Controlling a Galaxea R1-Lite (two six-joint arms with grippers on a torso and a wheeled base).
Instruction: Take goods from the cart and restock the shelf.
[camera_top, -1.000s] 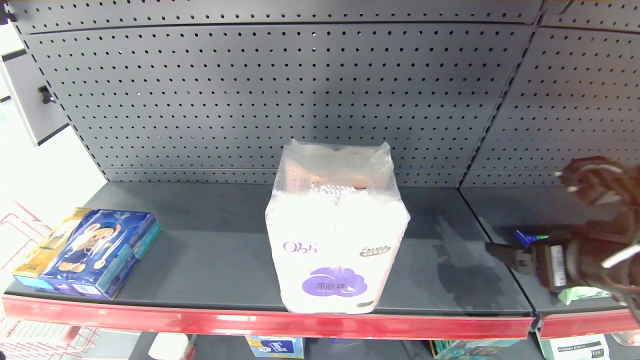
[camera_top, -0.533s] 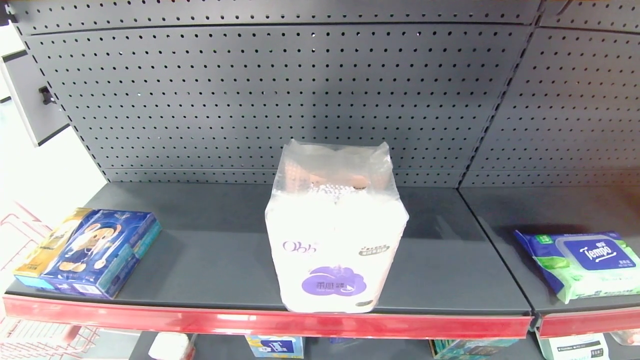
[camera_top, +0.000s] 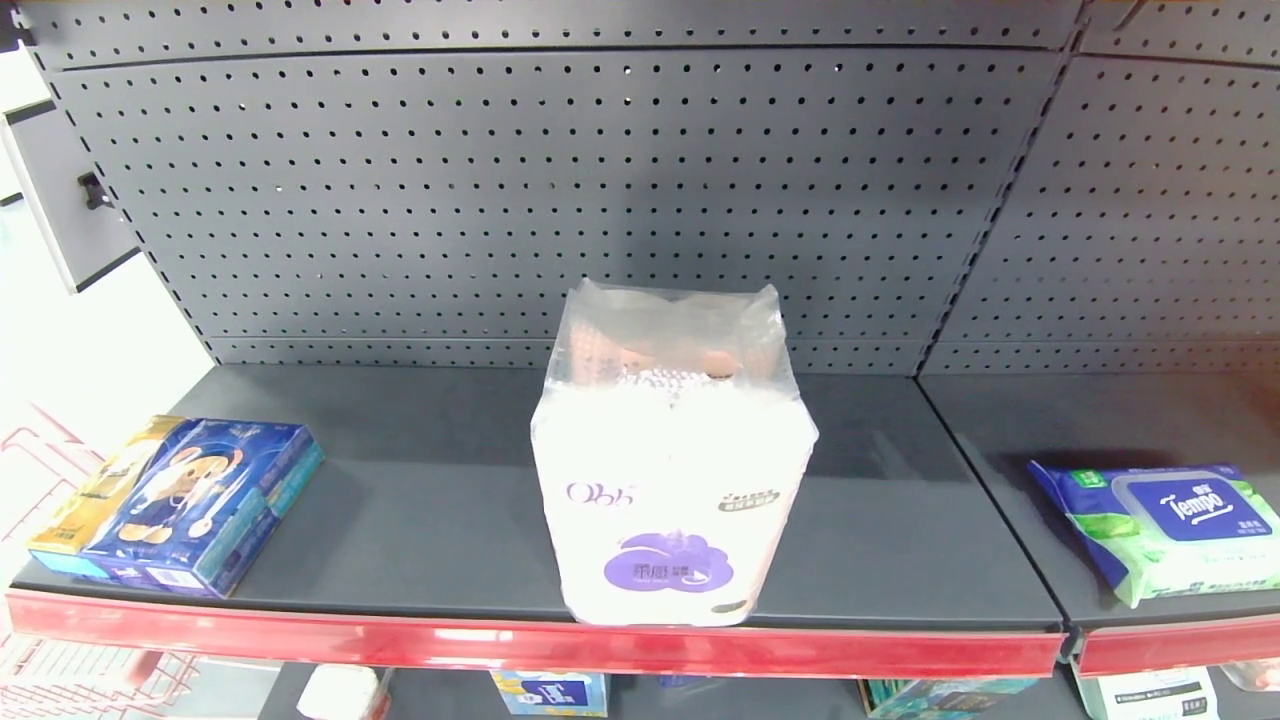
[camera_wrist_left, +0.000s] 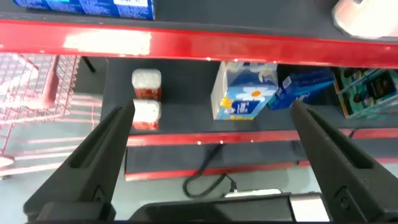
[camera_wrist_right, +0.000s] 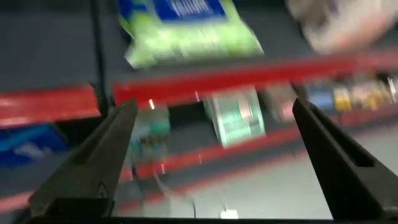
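The wet wipes pack, green and blue, lies flat on the right-hand section of the shelf, near the front edge and just behind the red price rail. In the head view it sits at 3 o'clock from the roll pack and well apart from it, beyond the joint between the two shelf sections. The roll pack, white with a purple mark and clear wrap at its top, stands upright at mid-shelf, its front at the rail. At 9 o'clock from it, well apart, two flat boxes, one blue and one gold, lie touching side by side at the left end. The pink wire cart stands at 8 o'clock, beyond the shelf end. A grey pegboard backs the shelf.

The left gripper hangs below rail level before the lower shelf, fingers spread wide and holding nothing. The right gripper is likewise spread and empty, with the wet wipes pack above the rail beyond it; that view is blurred.
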